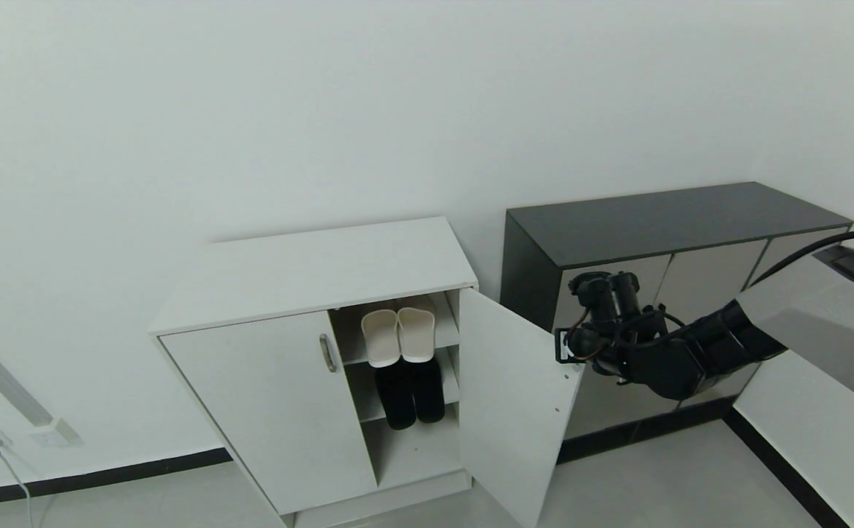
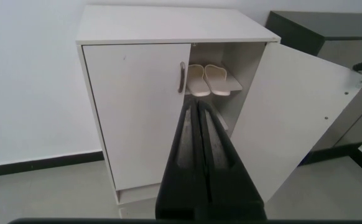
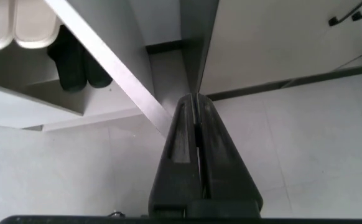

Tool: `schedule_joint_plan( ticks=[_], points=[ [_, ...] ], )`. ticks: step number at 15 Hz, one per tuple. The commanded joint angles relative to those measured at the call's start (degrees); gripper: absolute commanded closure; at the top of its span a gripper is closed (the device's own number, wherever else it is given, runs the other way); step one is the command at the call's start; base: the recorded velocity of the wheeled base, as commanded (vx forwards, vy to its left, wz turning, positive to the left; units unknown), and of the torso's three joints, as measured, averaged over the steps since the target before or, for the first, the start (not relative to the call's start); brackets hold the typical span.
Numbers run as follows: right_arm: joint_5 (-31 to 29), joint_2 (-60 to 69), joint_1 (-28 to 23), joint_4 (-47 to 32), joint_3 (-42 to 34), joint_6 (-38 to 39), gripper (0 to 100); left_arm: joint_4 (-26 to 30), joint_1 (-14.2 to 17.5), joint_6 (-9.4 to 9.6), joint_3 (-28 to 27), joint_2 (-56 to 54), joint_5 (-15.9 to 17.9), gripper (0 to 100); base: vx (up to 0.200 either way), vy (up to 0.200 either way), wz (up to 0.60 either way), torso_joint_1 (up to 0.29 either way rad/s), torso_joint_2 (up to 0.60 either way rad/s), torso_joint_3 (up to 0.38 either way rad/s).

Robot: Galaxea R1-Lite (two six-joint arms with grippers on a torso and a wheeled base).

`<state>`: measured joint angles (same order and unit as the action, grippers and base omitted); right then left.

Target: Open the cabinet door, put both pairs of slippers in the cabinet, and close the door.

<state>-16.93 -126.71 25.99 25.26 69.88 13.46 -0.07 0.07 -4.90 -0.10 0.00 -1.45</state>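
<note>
**Swinging the door shut**

Head view: both pairs sit inside the cabinet (image 1: 317, 271), white slippers (image 1: 399, 336) above black slippers (image 1: 412, 392). My right end effector (image 1: 565, 348) meets the free edge of the open door (image 1: 515, 411).

Left wrist view: my left end effector (image 2: 198, 109) is clenched and empty, facing the cabinet. I'd hold it clear of the swing.

Right wrist view: my fingers are clenched on nothing, at the door's edge. I'd push left along the hinge arc, steadily.

Matt white laminate cabinet (image 1: 309, 275), brushed metal handle (image 1: 328, 353), smooth white slippers (image 1: 399, 336), matt black slippers (image 1: 412, 392), plain matt sideboard (image 1: 706, 271) fronts
</note>
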Motion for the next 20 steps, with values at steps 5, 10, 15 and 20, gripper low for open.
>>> schedule_joint_plan(
  ticks=[5,10,15,20],
  points=[
    [-0.47,3.22,7.58,0.41,-4.05,0.25,100,-0.01,0.01,-0.02,0.01,0.00,-0.04,100,0.000,0.000,0.00,0.000,0.00,0.000],
    [-0.29,9.20,15.67,2.60,-9.76,0.60,100,-0.01,0.01,-0.02,0.01,0.00,-0.04,100,0.000,0.000,0.00,0.000,0.00,0.000],
    [0.06,10.34,16.29,12.18,-15.56,-4.23,100,-0.01,0.01,-0.02,0.01,0.00,-0.04,100,0.000,0.000,0.00,0.000,0.00,0.000],
    [0.15,9.90,16.55,12.71,-16.00,-4.32,100,-0.01,0.01,-0.02,0.01,0.00,-0.04,100,0.000,0.000,0.12,0.000,0.00,0.000]
  ],
)
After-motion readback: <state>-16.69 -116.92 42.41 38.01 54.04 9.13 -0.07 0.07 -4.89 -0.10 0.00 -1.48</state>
